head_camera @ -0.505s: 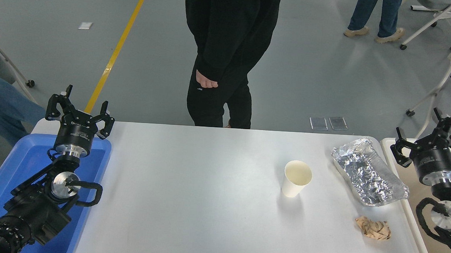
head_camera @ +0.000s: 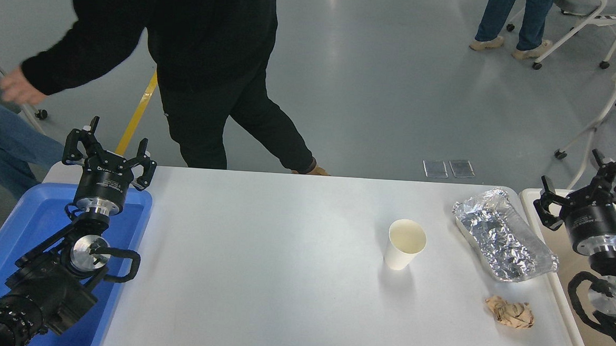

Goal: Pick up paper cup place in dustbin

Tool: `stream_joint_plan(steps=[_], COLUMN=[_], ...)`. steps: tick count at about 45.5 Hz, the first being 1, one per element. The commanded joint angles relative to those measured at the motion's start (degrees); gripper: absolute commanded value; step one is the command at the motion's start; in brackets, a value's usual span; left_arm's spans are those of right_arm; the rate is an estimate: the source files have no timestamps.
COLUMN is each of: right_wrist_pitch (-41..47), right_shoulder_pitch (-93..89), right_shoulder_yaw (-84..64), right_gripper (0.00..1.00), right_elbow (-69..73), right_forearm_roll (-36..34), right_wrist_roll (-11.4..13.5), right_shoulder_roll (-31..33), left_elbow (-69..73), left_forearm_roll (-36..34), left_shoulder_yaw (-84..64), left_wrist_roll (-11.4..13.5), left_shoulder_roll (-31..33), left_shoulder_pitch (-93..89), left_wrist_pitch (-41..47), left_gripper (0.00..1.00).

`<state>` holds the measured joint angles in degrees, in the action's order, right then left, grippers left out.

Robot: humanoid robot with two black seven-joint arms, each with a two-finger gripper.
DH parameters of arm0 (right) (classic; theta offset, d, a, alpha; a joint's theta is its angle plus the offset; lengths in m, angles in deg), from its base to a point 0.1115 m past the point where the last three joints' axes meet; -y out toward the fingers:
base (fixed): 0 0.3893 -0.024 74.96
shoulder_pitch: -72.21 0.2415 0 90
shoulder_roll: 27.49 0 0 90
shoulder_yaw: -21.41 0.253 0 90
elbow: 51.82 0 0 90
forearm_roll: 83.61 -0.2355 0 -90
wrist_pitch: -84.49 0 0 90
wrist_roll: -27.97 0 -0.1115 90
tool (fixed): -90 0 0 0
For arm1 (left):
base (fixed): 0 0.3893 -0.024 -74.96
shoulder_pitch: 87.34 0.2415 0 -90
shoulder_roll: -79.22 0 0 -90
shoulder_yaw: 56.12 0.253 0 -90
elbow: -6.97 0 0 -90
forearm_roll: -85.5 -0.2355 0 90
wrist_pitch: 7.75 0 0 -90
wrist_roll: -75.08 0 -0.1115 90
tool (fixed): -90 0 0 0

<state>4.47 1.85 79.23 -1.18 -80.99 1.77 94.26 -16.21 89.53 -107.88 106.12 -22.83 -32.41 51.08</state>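
Observation:
The paper cup [head_camera: 405, 244] stands upright on the white table [head_camera: 261, 265], right of centre, white with a cream inside. The beige dustbin [head_camera: 558, 283] sits at the table's right edge, partly behind my right arm. My right gripper [head_camera: 584, 186] is open and empty, held above the dustbin's far end, well to the right of the cup. My left gripper [head_camera: 108, 142] is open and empty, parked over the blue tray at the lower left.
A crinkled silver foil tray [head_camera: 502, 236] lies between the cup and the dustbin. A crumpled tan paper ball [head_camera: 510, 312] lies near the front right. A blue plastic tray [head_camera: 36, 227] is at the left. A person in black [head_camera: 198, 46] stands at the far side.
The person in black has moved left along the far side and reaches an arm out to the left. The arms, the cup and the other objects have barely moved.

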Motion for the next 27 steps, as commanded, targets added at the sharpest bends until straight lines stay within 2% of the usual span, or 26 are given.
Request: stream_joint_plan(steps=[1,27], right_wrist_pitch=[-0.1,-0.3], right_shoulder_pitch=[-0.2,1.6], right_shoulder_yaw=[-0.1,-0.2], right_gripper=[1.0,1.0], right_elbow=[0.1,0.0], right_forearm_roll=[-0.1,-0.1], right_wrist_roll=[0.0,0.3], right_shoulder_roll=[0.1,0.6], left_elbow=[0.1,0.0], left_forearm_roll=[0.0,0.0], left_shoulder_yaw=[0.0,0.0], left_wrist_roll=[0.0,0.0], left_shoulder_roll=[0.0,0.0], left_shoulder_pitch=[0.0,0.0], left_wrist_pitch=[0.1,0.1], left_gripper=[0.99,0.99])
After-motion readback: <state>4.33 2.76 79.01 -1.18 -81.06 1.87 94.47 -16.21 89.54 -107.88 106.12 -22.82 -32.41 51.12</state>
